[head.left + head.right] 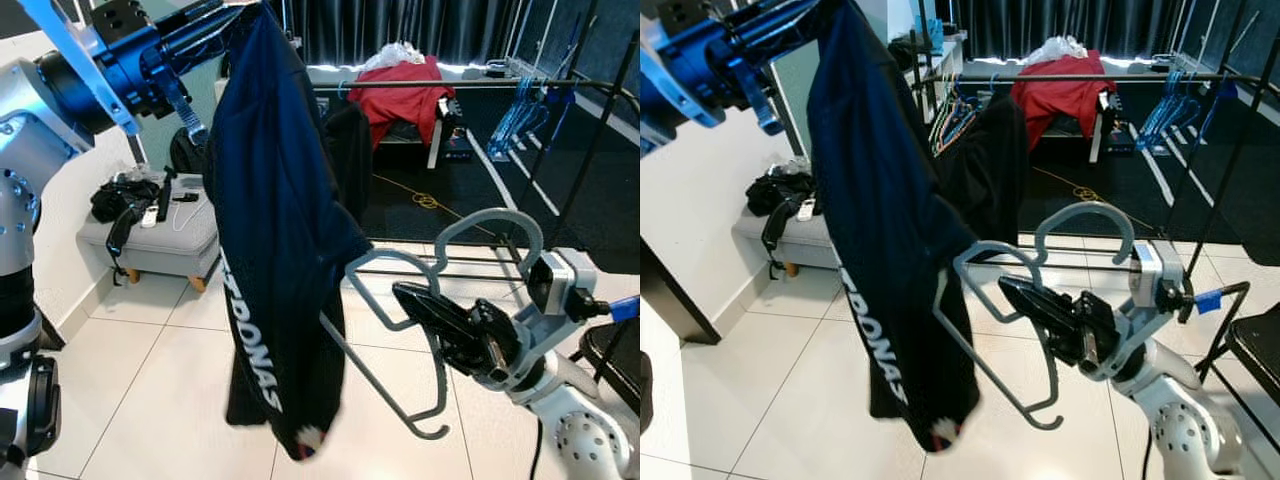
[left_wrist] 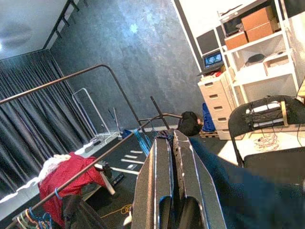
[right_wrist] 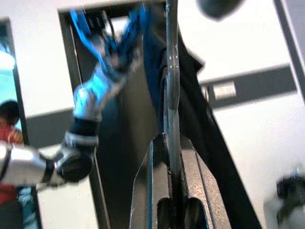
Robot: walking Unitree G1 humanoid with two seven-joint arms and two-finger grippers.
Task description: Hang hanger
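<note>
shirt (image 1: 275, 230): dark navy, hangs from my raised left hand (image 1: 215, 25), fingers pinched together on its top | hanger (image 1: 420, 300): grey, clamped in my right hand (image 1: 425, 305), its far end tucked into the shirt beside it

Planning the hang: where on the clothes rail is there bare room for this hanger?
The rail runs bare between the red garment and the blue hangers. Left of the red garment, dark clothes crowd it.
</note>
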